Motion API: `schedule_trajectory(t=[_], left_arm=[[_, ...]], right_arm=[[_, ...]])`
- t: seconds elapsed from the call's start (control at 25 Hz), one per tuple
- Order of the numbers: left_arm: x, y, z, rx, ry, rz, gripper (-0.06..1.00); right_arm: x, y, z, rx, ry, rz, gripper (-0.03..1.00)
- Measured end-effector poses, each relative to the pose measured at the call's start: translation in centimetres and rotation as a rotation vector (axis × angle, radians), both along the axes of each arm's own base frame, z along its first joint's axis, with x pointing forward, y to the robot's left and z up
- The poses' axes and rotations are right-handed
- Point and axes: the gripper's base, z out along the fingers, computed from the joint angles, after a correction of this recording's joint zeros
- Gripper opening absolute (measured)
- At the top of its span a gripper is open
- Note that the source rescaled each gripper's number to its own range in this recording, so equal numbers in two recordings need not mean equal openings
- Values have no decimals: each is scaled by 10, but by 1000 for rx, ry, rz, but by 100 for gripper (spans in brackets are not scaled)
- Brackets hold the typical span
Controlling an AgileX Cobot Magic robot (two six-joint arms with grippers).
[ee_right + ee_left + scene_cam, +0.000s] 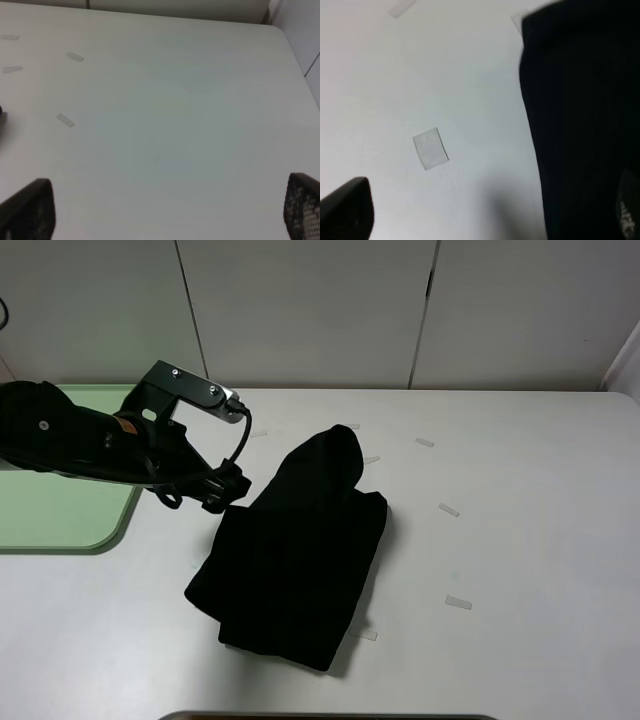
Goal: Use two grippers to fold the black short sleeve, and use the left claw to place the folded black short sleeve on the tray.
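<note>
A: Overhead first. What was hidden?

B: Right arm out of shot. Left claw (228, 485) tip dark against the black short sleeve (295, 550), so finger gap unreadable there. Shirt lay folded on the counter (520, 540), not on the tray (60, 520), which was cut off at left.

A: Left wrist view?

B: Blurred. One finger (345, 210) cut off at the corner, the other over the shirt (580, 125); spread wide, holding nothing. Tape strip (430, 148) between them.

A: Right wrist?

B: Both fingers (27, 210) at the frame corners, released, empty. Bare counter (175, 125) out to its far edge.
</note>
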Motion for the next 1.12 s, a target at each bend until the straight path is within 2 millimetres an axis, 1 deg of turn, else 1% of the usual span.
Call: schedule_trajectory(t=[0.12,0.36,0.56,0.68,0.8,0.92,1.08,1.12], left_arm=[[-1,0,0,22,-3,-28,99],[1,0,1,20,-34,-27,100],[-3,-2,-6,38,32,-47,100],[-12,-13,-19,62,98,-93,100],[-21,-29,-27,71,116,-148,100],[-31,-46,-26,61,78,-206,100],[-44,-63,-24,38,61,-250,100],[-52,-70,-24,30,64,-276,100]], right_arm=[[0,0,0,0,0,0,100],[0,0,0,0,0,0,100],[0,0,0,0,0,0,100],[0,0,0,0,0,0,100],[0,0,0,0,0,0,100],[0,0,0,0,0,0,100],[0,0,0,0,0,0,100],[0,0,0,0,0,0,100]])
